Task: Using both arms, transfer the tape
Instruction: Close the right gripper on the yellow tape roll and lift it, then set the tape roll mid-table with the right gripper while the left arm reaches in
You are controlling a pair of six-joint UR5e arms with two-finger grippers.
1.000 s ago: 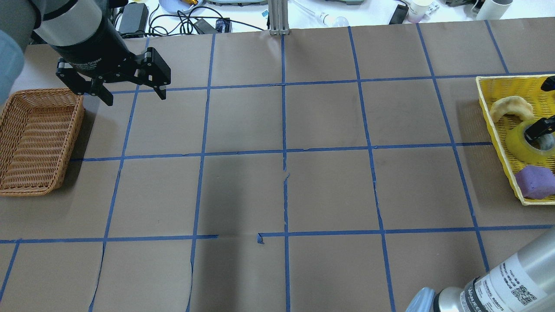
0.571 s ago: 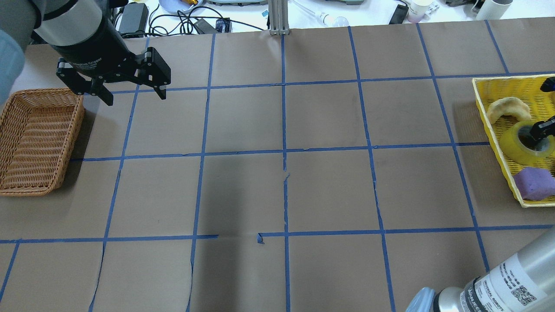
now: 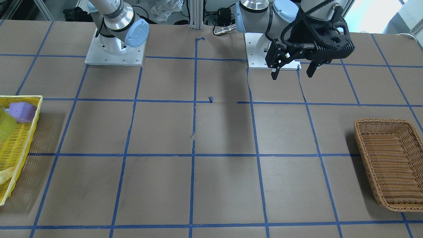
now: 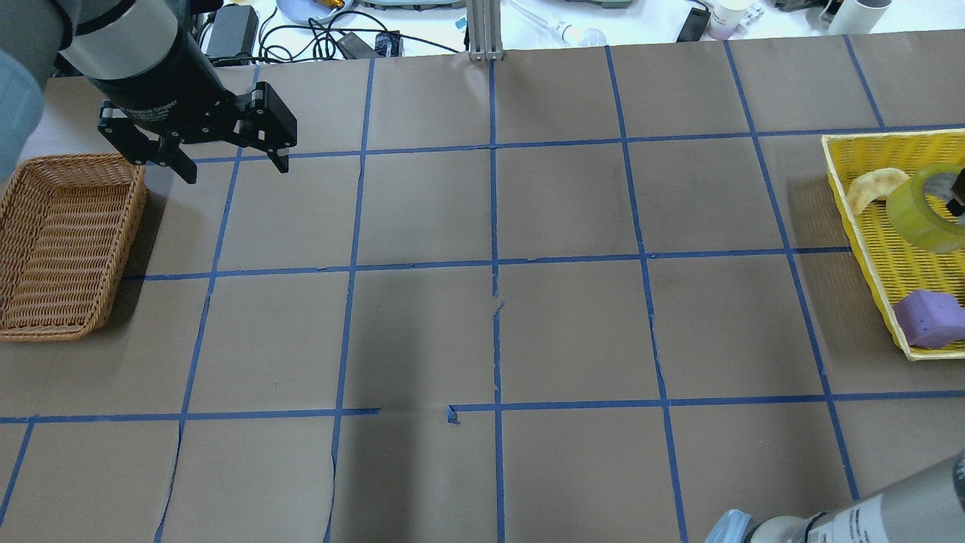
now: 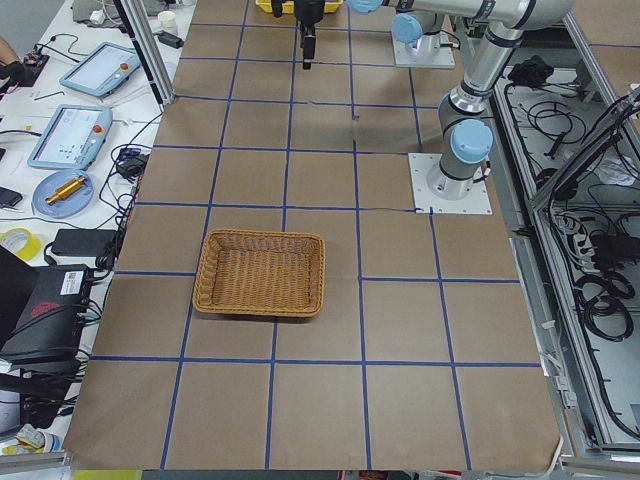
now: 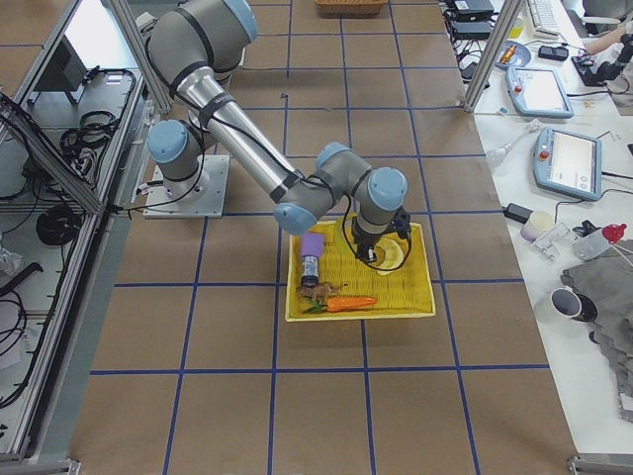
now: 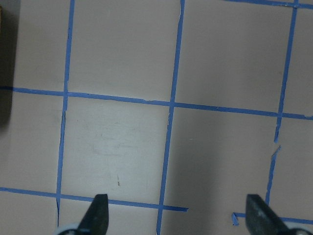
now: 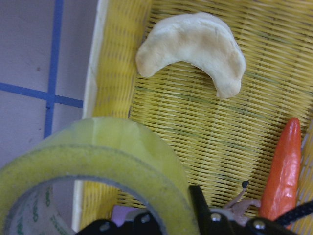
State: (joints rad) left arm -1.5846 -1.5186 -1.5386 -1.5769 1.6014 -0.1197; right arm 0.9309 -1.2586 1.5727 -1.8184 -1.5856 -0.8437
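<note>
Tape [image 8: 122, 142]: glossy translucent yellow film. Worktop [image 4: 558, 204]: matt brown paper. Basket [image 3: 380, 121]: rough woven wicker. Tray [image 8: 105, 73]: ribbed yellow plastic weave. Left hand [image 4: 235, 172]: matt black.

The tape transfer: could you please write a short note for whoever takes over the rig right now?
Right end effector: shut on the tape, holding it tilted above the yellow tray on the robot's right.
Left end effector: open, empty, hovering beside the wicker basket.
Done: tape gripped and lifted off the tray.
Left: carry it toward the middle, hand it to the left end effector, then probably set it in the basket.
</note>
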